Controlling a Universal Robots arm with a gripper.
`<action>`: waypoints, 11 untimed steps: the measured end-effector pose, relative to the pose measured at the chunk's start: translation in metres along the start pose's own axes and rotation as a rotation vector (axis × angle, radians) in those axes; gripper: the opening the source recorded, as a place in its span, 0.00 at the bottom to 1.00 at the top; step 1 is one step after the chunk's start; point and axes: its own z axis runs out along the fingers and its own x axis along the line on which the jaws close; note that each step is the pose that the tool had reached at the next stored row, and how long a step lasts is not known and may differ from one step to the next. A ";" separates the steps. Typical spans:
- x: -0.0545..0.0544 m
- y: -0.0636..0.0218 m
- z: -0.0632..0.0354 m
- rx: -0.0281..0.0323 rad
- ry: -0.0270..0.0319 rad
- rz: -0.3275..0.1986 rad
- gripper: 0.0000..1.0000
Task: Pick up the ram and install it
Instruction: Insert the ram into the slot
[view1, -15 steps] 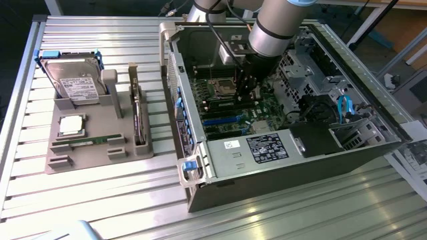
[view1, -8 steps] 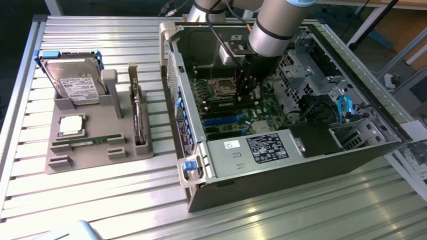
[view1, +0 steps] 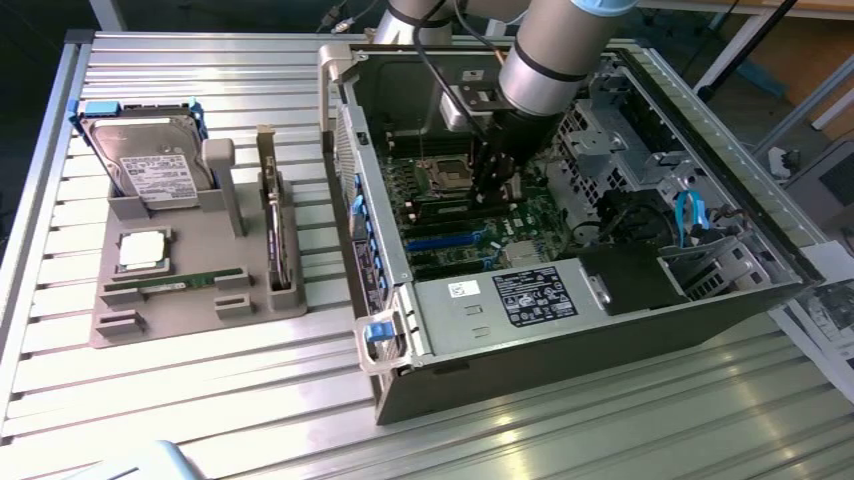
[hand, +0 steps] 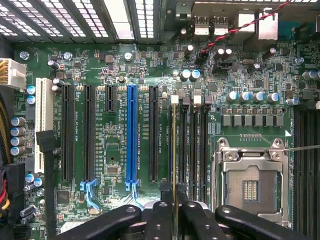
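- One ram (hand: 174, 150) stands edge-on between the jaws, which are closed on it; pick-up is judged complete.
- Directly under the jaws run the memory slots (hand: 192, 150) of the motherboard (hand: 107, 65). The ram lies along one slot, but whether it is seated cannot be told, so installation is judged unfinished.
- Just beside the jaws sits the processor socket (hand: 250, 187), with no chip in it.
- Around the jaws, the computer case (view1: 641, 330) lies open on the bench (view1: 200, 400) and contains the motherboard and its cabling.
- Well apart from the jaws, outside the case, a grey tray (view1: 167, 318) holds four parts:
  - a hard drive (view1: 144, 160);
  - a square silver processor chip (view1: 143, 250);
  - a second ram (view1: 174, 283), standing on edge;
  - a dark expansion card (view1: 274, 240), standing on edge.
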 end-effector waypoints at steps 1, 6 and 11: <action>0.000 -0.0009 -0.0001 -0.0002 -0.0002 0.000 0.13; 0.000 -0.0014 -0.0001 -0.0004 -0.0003 0.000 0.13; 0.000 -0.0014 -0.0001 -0.0001 -0.0009 0.012 0.13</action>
